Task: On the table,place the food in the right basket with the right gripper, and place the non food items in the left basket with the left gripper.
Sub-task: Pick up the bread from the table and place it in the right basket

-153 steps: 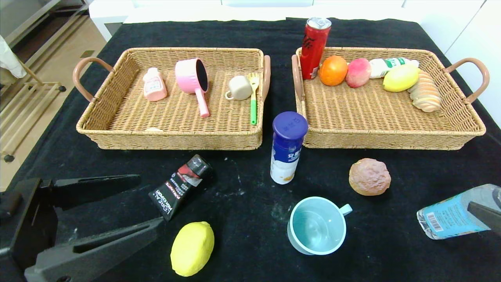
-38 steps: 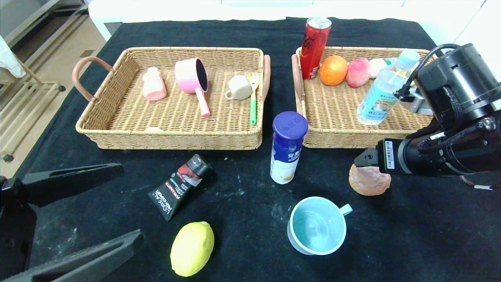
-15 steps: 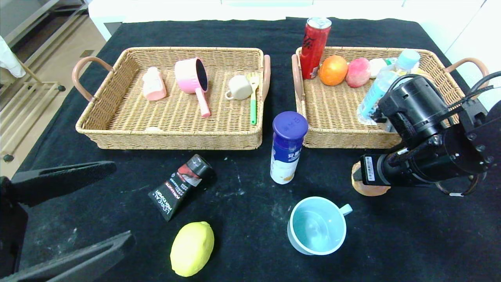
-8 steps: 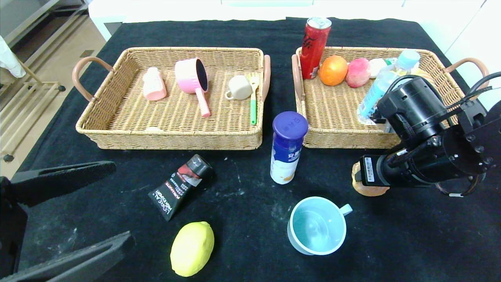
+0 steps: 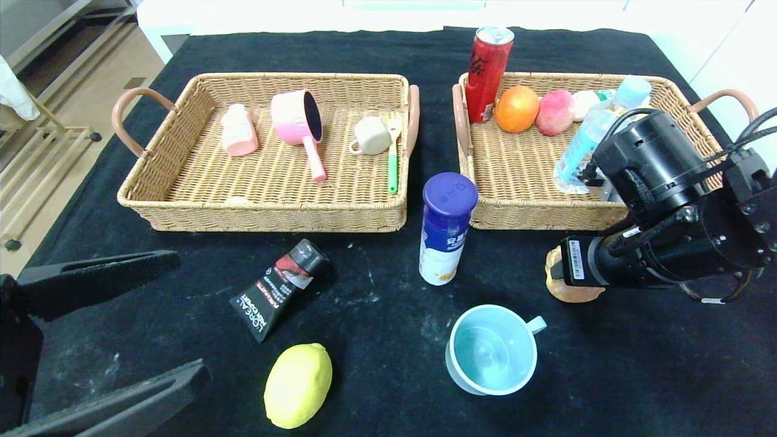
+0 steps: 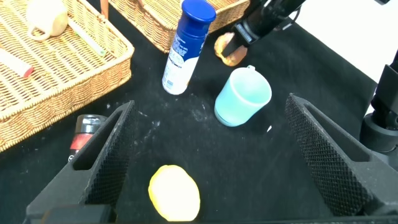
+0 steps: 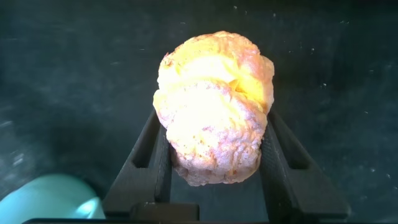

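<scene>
Head view: the right gripper [image 5: 561,276] has descended in front of the woven right basket [image 5: 607,209] onto the brown crusty bread roll [image 5: 567,291].

Right wrist view: its fingers [image 7: 146,158] pinch the roll [image 7: 214,134]; lifting follows.

Left wrist view: the left gripper [image 6: 208,155] idles, spread.

A staged indoor test setup: black-clothed table [image 5: 376,48], white cabinets [image 5: 716,36], wooden floor [image 5: 91,79].

Brown bun [image 7: 214,115]; teal cup [image 5: 491,349]
</scene>
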Robot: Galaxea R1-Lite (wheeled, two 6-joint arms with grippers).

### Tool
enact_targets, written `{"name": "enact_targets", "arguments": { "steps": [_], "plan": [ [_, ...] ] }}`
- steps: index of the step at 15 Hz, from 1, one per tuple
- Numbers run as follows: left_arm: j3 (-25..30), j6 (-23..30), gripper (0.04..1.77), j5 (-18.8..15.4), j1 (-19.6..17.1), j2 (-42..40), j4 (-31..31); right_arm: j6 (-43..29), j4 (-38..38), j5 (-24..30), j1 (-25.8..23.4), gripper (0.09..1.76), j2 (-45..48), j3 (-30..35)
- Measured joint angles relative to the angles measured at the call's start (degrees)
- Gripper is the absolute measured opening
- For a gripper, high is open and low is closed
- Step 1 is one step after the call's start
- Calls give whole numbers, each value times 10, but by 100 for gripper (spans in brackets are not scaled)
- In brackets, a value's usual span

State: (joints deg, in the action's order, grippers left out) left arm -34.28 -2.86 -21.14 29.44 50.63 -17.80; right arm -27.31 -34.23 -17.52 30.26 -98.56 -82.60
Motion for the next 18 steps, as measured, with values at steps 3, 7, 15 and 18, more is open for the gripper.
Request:
{"name": "enact_targets", "arguments": {
  "steps": [3, 7, 15, 18],
  "plan": [
    [0, 0, 172, 0, 0, 0, 0, 3, -4, 0, 9, 85, 32, -2],
    [0, 0, 172, 0, 0, 0, 0, 42, -1, 0, 19, 85, 76, -6],
    [1, -11, 172, 0, 0, -2, 1, 88, 100, -2, 32, 85, 81, -41],
    [0, -11, 172, 0, 0, -2, 1, 115, 145, -1, 35, 85, 63, -46]
  ]
}}
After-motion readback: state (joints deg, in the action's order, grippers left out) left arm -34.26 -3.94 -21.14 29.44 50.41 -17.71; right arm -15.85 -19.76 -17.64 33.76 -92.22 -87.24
